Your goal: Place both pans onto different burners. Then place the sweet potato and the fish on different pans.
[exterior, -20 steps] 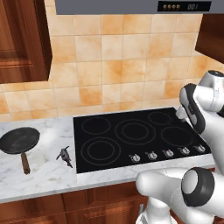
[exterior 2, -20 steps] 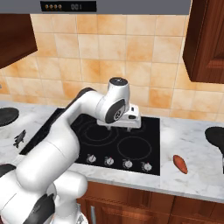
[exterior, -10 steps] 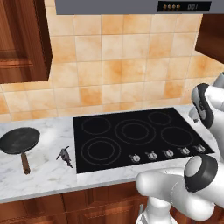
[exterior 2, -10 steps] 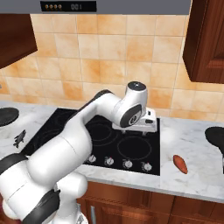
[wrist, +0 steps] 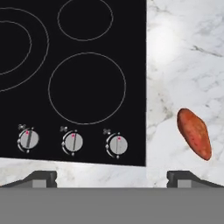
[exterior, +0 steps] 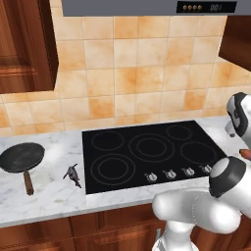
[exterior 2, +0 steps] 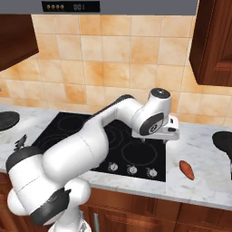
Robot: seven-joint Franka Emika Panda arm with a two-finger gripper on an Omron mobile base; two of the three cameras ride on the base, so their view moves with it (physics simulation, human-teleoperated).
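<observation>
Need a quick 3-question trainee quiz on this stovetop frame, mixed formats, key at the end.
1. True or false: the pan with the brown handle already sits on a burner.
2. Multiple choice: the fish lies (A) inside a pan, (B) on the marble counter between that pan and the cooktop, (C) on the glass.
3. Fill in: the sweet potato lies on the counter to the ____ of the cooktop, in the right base view.

Key
1. False: it rests on the counter left of the cooktop.
2. B.
3. Right. The gripper, open, hovers above the cooktop's right edge and holds nothing.
</observation>
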